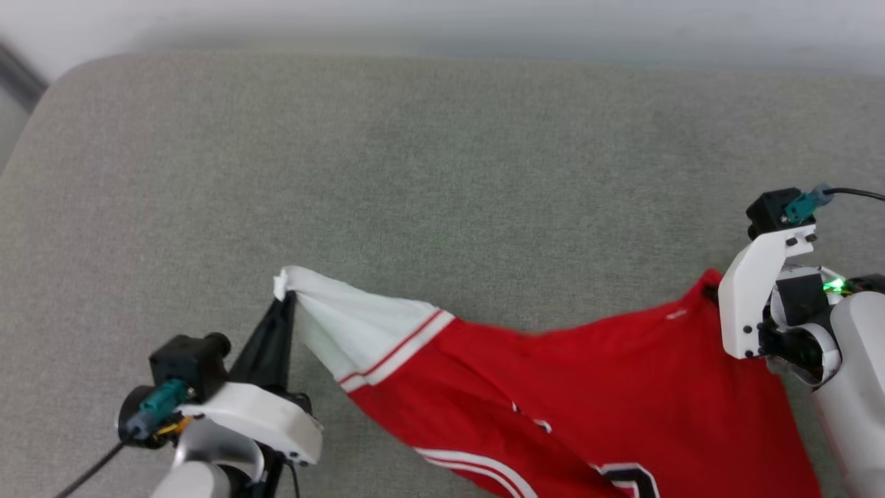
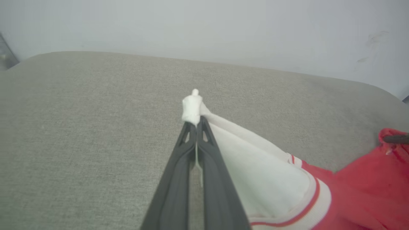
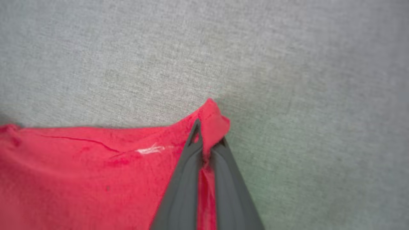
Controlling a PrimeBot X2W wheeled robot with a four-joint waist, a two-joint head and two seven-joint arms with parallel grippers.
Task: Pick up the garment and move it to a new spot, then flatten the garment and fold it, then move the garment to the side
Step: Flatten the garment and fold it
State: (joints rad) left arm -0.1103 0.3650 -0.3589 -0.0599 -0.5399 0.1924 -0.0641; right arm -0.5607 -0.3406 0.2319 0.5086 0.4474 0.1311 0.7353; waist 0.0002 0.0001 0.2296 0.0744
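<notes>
The shirt [image 1: 553, 373] stretches across the cushion's [image 1: 442, 159] near side, its lower part and print cut off. The left claw [image 2: 195, 123] is clamped on the white sleeve tip [image 2: 191, 107], and the right claw [image 3: 207, 140] on a red corner.

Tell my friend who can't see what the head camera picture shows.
A red shirt is stretched between the left gripper, pinching the tip of its white sleeve, and the right gripper, pinching a red edge. Under it lies a grey fabric surface.
</notes>
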